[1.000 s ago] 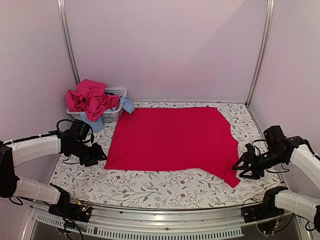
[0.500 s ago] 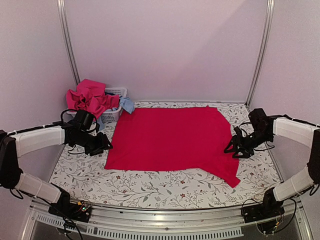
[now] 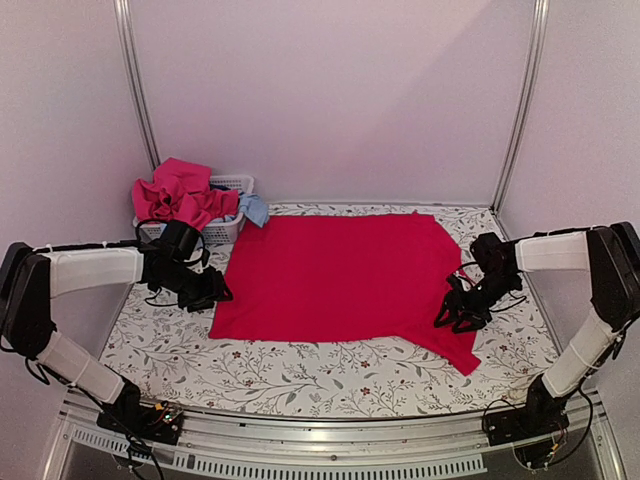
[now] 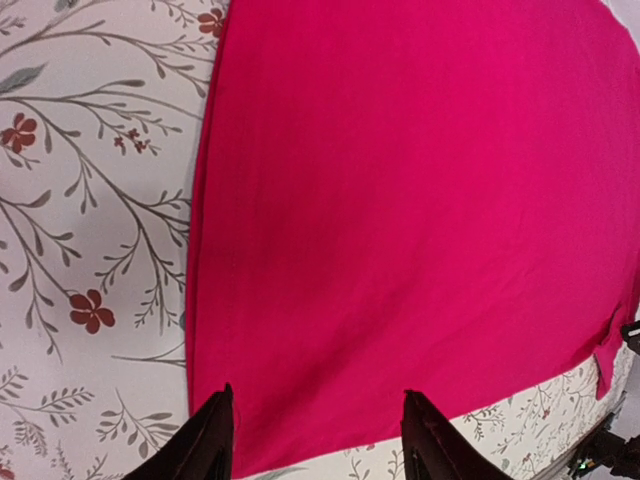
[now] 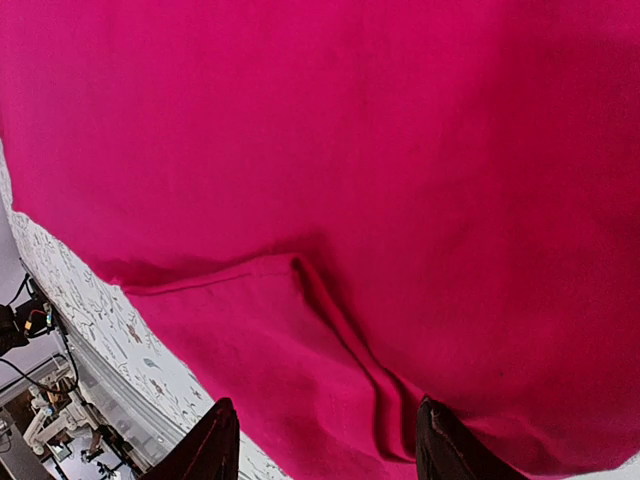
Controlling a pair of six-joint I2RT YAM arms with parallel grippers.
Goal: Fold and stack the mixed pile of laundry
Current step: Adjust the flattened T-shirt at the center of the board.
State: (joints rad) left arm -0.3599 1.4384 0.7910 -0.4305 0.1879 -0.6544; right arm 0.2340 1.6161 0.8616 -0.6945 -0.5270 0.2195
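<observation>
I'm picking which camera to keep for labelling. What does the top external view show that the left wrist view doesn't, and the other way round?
Only top external: the white basket at the far left, heaped with pink pieces and a light blue piece. Only left wrist: a close look at the left hand, its fingertips apart over the left edge of the red cloth. Both: the red cloth spread flat on the floral table.

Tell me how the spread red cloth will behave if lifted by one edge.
The red cloth will probably be floppy: it lies flat on the table, with a soft ridge rucked up near one corner. It looks thin, so likely light. Lifted by one edge, it would probably drape and drag rather than hold its shape.
</observation>
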